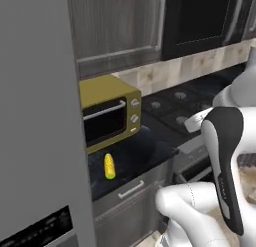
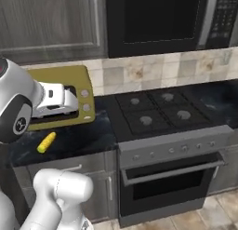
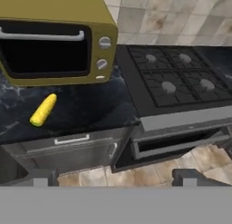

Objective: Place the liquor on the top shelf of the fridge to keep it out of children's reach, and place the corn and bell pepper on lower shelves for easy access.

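Far left of the left base view: grey fridge (image 1: pixel 37 116), door side facing the camera, black dispenser panel (image 1: pixel 40 230) at its lower edge. Just right of it, on the dark marbled counter (image 1: pixel 145 151): yellow toaster oven (image 1: pixel 107 113) with dark glass door, pale handle and round knobs. In front of the toaster oven, apart from it, near the counter's front edge: the corn (image 1: pixel 109 166), small yellow cob lying flat on the dark surface, alone on that stretch of counter. Below the counter edge: grey drawer front (image 1: pixel 131 190) with a pale bar handle. Further right: black cooktop (image 1: pixel 180 108) with four burners, tiled backsplash (image 1: pixel 195 66) behind, dark wood-grain cabinets (image 1: pixel 117 26) and black microwave (image 1: pixel 200 21) above. Right base view, same order: corn (image 2: pixel 46 142) at left on the counter, toaster oven (image 2: pixel 69 96) behind it partly hidden by the white arm (image 2: pixel 21 105), then cooktop (image 2: pixel 158 108) and oven door (image 2: pixel 172 178) with bar handle. Hand view: corn (image 3: pixel 43 109) at left below the toaster oven (image 3: pixel 54 37), cooktop (image 3: pixel 176 78) at right, tiled floor (image 3: pixel 181 162) beneath. Gripper (image 3: pixel 120 177) raised well clear of the counter, fingertips (image 3: pixel 43 177) far apart at the bottom corners, jaws spread wide with nothing between them.
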